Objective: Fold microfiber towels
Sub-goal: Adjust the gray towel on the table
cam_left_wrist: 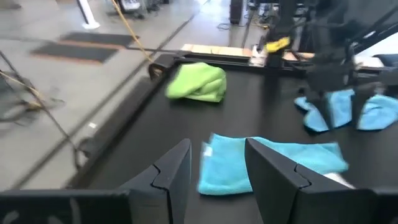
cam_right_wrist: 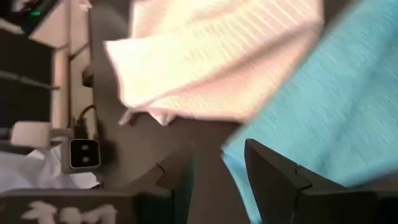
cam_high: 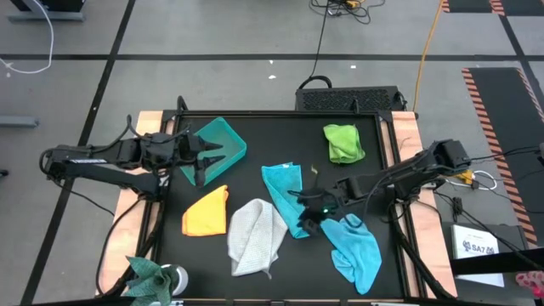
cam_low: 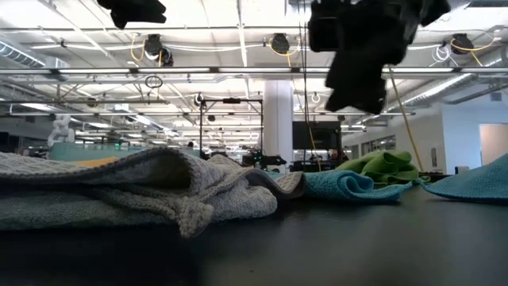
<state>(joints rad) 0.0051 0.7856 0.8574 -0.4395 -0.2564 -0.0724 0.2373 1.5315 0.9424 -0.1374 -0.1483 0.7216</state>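
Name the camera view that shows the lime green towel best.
The high view: the lime green towel lies whole, bunched, near the table's far right corner. The left wrist view shows it farther off; the low view shows only its top; the right wrist view misses it.

A black surface (cam_high: 255,170) is seen, on which four towels are spread around a teal towel (cam_high: 285,197) at the middle. A light grey towel (cam_high: 255,236) touches it; a light blue towel (cam_high: 355,246), an orange-yellow towel (cam_high: 206,212), a lime green towel (cam_high: 343,143) and a teal bin (cam_high: 217,146) lie around it.
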